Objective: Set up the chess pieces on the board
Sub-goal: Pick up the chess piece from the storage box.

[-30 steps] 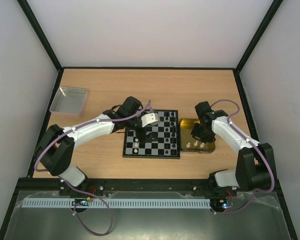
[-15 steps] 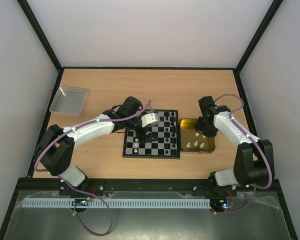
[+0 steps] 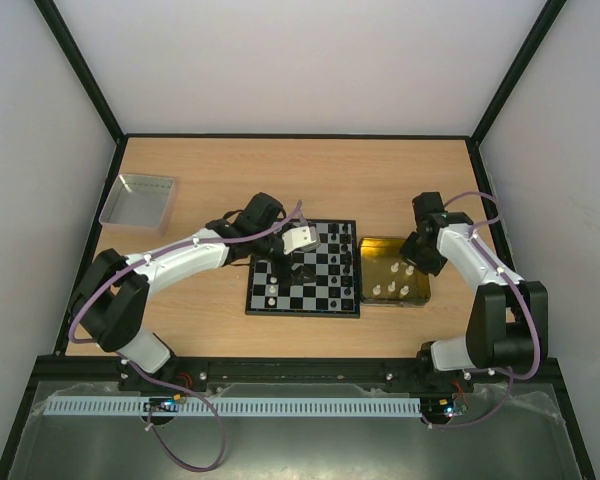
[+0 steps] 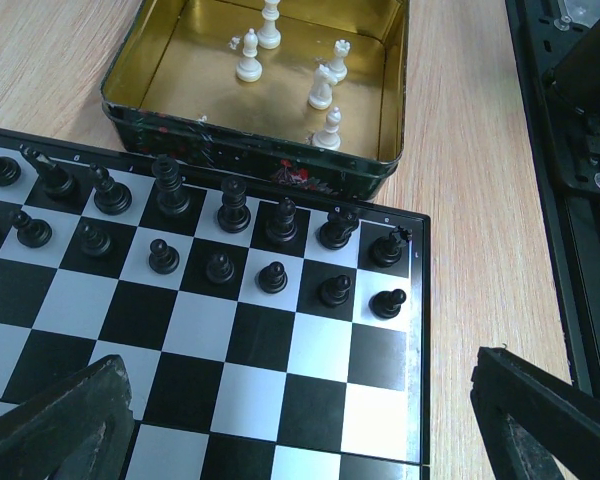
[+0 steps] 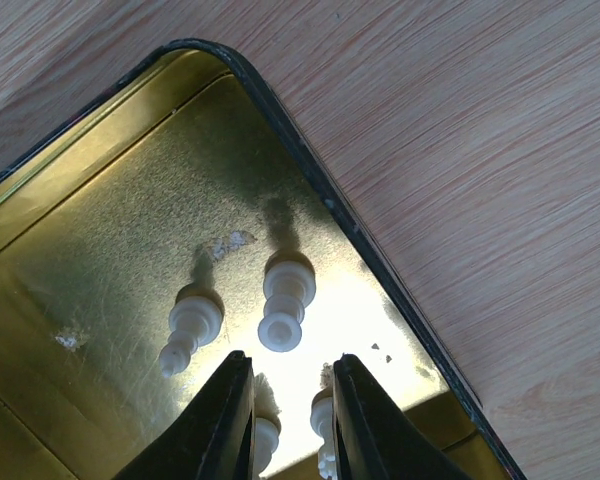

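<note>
- While the right gripper (image 3: 412,258) is hanging over the yellow tray (image 3: 392,304), the board (image 3: 303,300) is lying alongside.
- Left gripper (image 4: 295,362) is gaping wide above the board's empty middle squares.
- Right fingers (image 5: 225,420) are sitting narrowly parted, empty; white pieces (image 5: 283,300) are standing, long axes vertical, so descending straight astride one is seeming wisest.

Light wooden table (image 3: 310,170), enclosed by pale walls and a black frame (image 3: 80,70). Toward its far-left side – 1 grey metal tray (image 3: 140,197), rectangular and shallow, lying flat. Right of centre – 1 shiny yellow tin (image 3: 375,250), rectangular with rounded corners, gold inside, dark printed outer wall, well apart from the grey tray. Below the near edge runs 1 white slotted strip (image 3: 240,407).
</note>
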Motion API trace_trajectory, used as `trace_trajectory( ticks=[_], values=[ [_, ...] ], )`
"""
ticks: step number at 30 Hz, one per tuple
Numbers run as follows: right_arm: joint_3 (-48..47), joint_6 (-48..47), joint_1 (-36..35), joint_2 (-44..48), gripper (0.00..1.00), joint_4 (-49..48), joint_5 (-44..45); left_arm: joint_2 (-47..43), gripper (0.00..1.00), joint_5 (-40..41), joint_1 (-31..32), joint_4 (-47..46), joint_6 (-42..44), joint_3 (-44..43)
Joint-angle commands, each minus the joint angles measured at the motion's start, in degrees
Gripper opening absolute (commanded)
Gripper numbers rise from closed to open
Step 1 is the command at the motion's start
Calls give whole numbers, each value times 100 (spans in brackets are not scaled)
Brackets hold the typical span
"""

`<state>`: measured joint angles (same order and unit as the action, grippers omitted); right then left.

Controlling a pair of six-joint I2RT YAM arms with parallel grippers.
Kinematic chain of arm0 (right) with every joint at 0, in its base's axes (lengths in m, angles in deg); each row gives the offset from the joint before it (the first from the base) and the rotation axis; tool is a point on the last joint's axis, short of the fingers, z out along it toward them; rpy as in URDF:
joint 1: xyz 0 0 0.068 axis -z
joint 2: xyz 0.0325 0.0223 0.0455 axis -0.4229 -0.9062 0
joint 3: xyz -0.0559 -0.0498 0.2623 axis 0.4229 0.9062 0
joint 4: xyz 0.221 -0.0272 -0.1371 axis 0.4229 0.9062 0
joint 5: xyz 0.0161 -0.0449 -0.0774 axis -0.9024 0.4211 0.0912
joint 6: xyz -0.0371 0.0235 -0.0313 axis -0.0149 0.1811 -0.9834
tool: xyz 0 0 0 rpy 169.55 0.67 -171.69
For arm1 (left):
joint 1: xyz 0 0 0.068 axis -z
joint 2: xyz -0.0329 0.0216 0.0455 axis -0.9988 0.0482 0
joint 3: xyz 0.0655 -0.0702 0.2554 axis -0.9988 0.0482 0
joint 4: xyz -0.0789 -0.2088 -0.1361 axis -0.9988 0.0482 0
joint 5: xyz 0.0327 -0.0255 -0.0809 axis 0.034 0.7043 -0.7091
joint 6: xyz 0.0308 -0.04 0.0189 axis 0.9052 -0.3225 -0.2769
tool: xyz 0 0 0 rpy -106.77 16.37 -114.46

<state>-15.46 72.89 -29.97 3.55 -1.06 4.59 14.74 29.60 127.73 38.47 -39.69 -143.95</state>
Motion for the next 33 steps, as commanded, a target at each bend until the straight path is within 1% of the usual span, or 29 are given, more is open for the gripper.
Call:
trace_trajectory(
  ticks=[1, 9, 17, 33],
  values=[
    [76, 62, 76, 37, 22, -122, -52, -90, 92, -130, -15, 78, 72, -41],
    [131, 63, 101, -131, 22, -288, -179, -101, 92, -152, -24, 101, 91, -34],
    [293, 68, 118, -250, 23, -467, -171, -68, 93, -183, -32, 122, 118, -24],
    [294, 59, 143, -464, 22, -635, -152, -72, 93, -225, -67, 135, 143, -3]
  ],
)
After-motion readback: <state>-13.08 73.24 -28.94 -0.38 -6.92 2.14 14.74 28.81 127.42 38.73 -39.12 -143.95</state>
